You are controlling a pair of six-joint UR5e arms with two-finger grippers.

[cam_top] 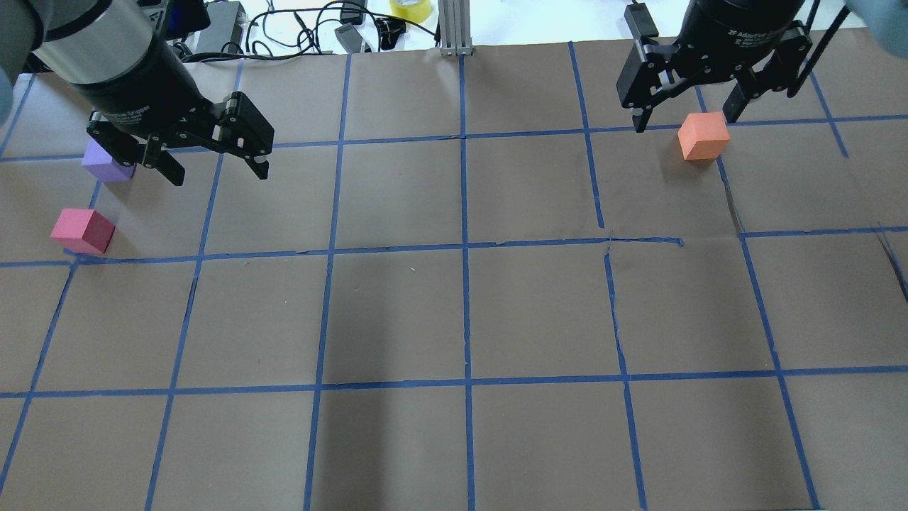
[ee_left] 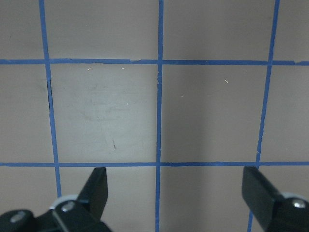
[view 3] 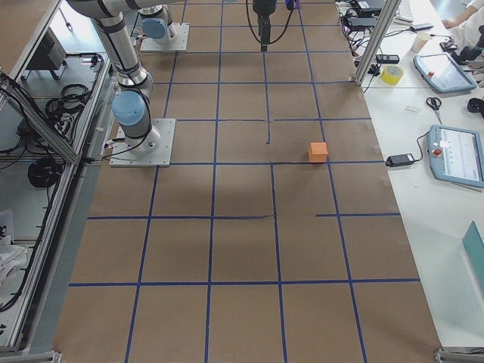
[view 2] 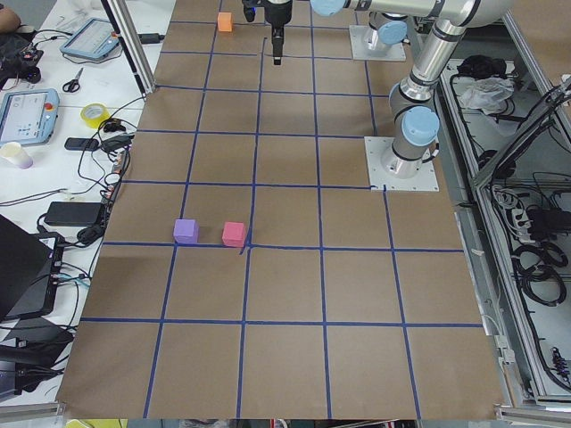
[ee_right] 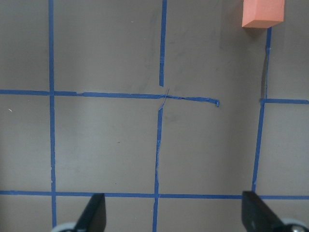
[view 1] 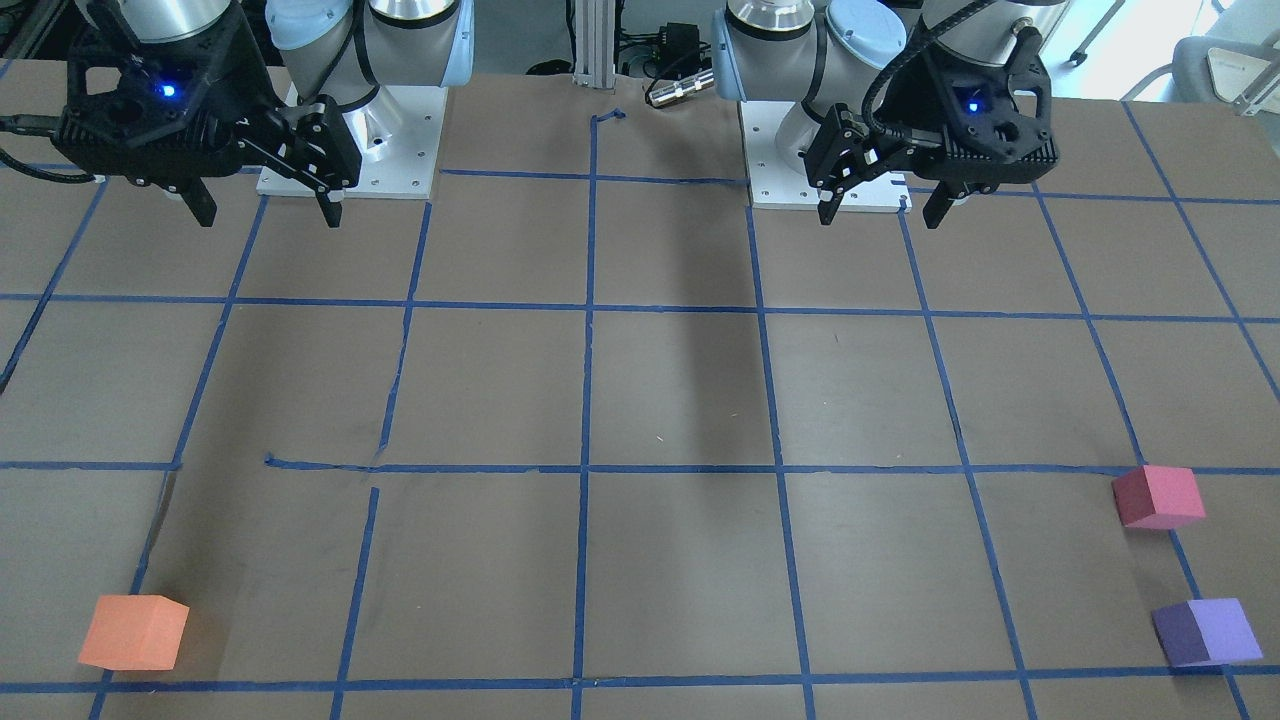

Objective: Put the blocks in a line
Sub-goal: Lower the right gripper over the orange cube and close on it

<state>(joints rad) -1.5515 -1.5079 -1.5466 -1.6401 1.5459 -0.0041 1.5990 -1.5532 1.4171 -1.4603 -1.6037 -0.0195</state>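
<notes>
The left jaws stand wide apart with nothing between them, hanging above the surface [cam_top: 539, 312]. This is a brown sheet divided into squares by blue tape lines [cam_top: 464, 248]. The left wrist view shows only bare grid squares between and ahead of these jaws. Further out, ahead of them and off to their left, lie two of the blocks, well apart from the jaws. The pinkish-red block [view 1: 1158, 497] is the closer one and sits with a corner at a crossing of tape lines. The purple block [view 1: 1205, 632] lies just beyond it, farther from the robot, close to its neighbour but not touching it. In the overhead view the left jaws partly cover the purple block.

The right jaws are also spread wide and hold nothing, raised off the surface near the arm's base plate [view 1: 400, 140]. Just ahead of them the tape is torn and crooked where two lines meet. Well beyond that, forward and to their right, the orange block [view 1: 133, 632] rests flat on the surface, alone and far from the other two. In the overhead view it appears between the right jaws, but the front-facing and wrist views show it lying well apart from them.
</notes>
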